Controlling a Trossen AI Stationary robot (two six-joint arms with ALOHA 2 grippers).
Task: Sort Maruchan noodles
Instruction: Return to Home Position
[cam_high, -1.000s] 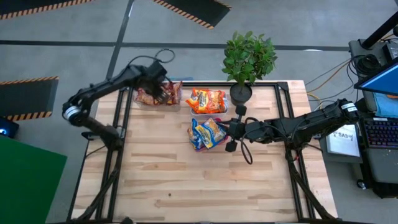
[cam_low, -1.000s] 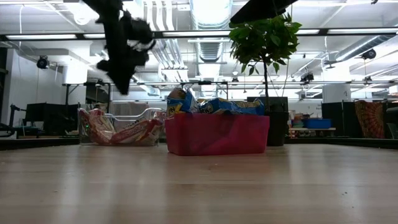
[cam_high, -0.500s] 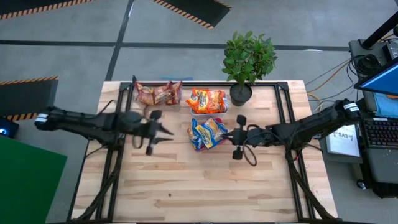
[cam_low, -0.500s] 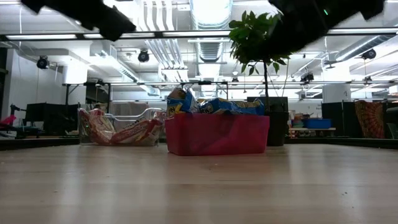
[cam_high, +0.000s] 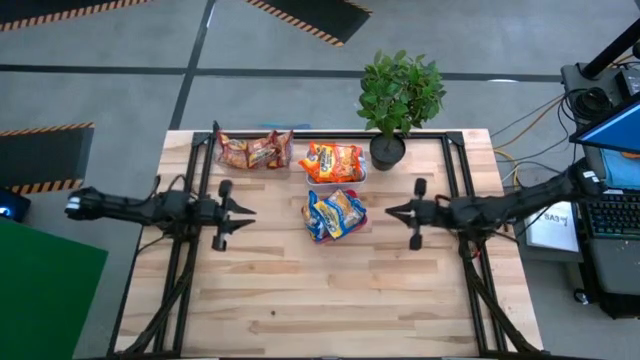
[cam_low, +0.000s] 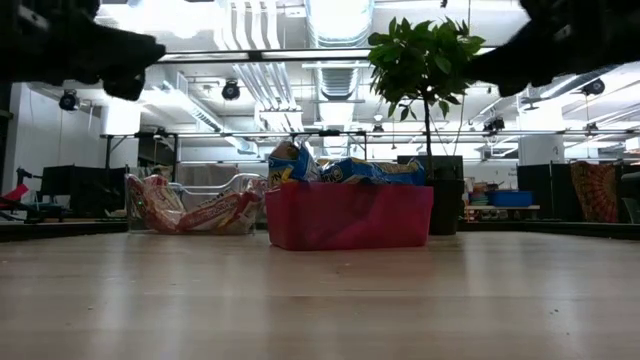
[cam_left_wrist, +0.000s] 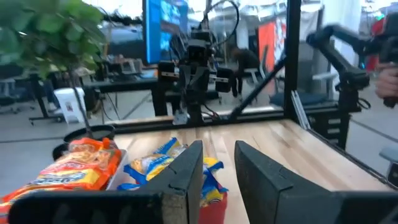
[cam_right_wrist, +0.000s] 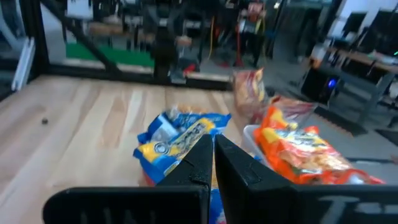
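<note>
The plant (cam_high: 400, 90) stands on the table (cam_high: 300, 300) just beside the orange packs (cam_high: 333, 160) — a wide swing of the right arm could tip it. The blue packs (cam_high: 335, 213) heap above their red bin's (cam_low: 350, 225) rim and might slide out if jolted. The red packs (cam_high: 252, 150) lie farther left. The left gripper (cam_high: 243, 209), jaws slightly spread, and the right gripper (cam_high: 393, 211), jaws pressed together, hover either side of the blue packs — both empty.

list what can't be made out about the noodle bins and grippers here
- Low view: orange packs hidden behind the red bin and blue packs.
- High view: pack count per bin; packs overlap, too small.
- Low view: left gripper and right gripper, hovering either side of the bins, are dark shapes cut off by the top edge.
- Wrist views: packet print blurred.
</note>
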